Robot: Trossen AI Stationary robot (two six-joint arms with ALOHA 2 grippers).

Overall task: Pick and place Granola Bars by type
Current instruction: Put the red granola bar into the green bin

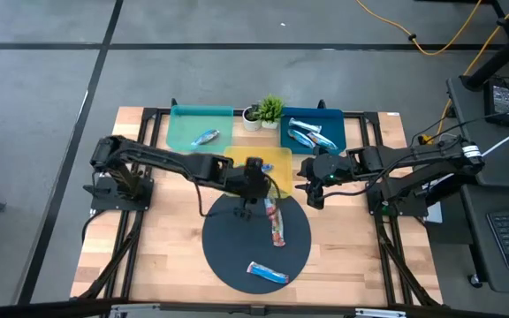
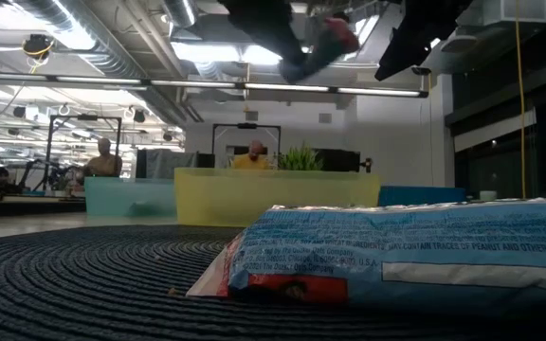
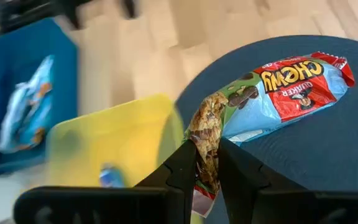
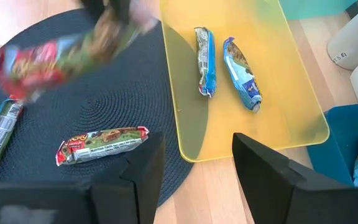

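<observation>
My left gripper [image 1: 253, 181] is shut on a red, green and blue granola bar [image 3: 278, 93], held in the air over the dark round mat [image 1: 228, 252] next to the yellow tray [image 1: 281, 161]. The bar shows blurred in the right wrist view [image 4: 61, 53] and at the top of the low view [image 2: 320, 47]. My right gripper [image 4: 194, 168] is open and empty, over the yellow tray's right corner [image 4: 253, 134]. Two bars [image 4: 205, 61] [image 4: 242, 73] lie in the yellow tray. Two more bars [image 1: 277, 225] [image 1: 267, 274] lie flat on the mat. My left gripper pinches the bar's body near one end [image 3: 207, 140] between its two fingers. The rest of the bar reaches out to one side, crosswise to the fingers, lifted clear of the mat.
A teal tray [image 1: 184, 119] at the back left holds one bar [image 1: 205, 137]. A blue tray [image 1: 334, 119] at the back right holds several bars [image 1: 310, 135]. A small potted plant [image 1: 269, 110] in a white pot stands between them. People show in the room beyond the table.
</observation>
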